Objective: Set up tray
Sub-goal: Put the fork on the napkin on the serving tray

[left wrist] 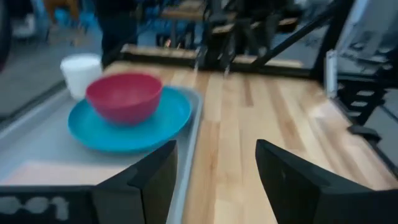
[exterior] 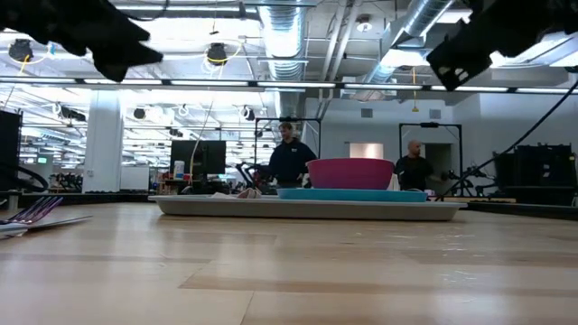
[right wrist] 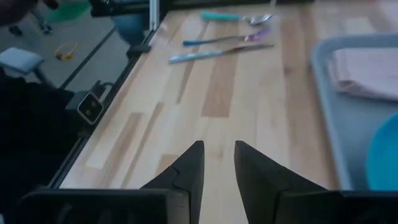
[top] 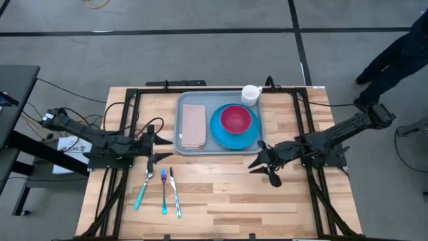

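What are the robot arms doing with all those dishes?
They're setting up a meal tray. The grey tray holds a folded napkin, a blue plate with a pink bowl on it, and a white cup. The spoon, fork and knife lie on the table. The left hand and right hand hold nothing.

The table (top: pixel 227 201) is made of pale wood planks, smooth with a soft sheen. A matt grey-blue plastic look is shown by the tray (top: pixel 182 107). On it, a pink cloth (top: pixel 194 125) appears soft and matt. The blue plate (top: pixel 224 137) and red bowl (top: pixel 235 119) look smooth. The cutlery (top: pixel 162 189) has metal heads and coloured handles.
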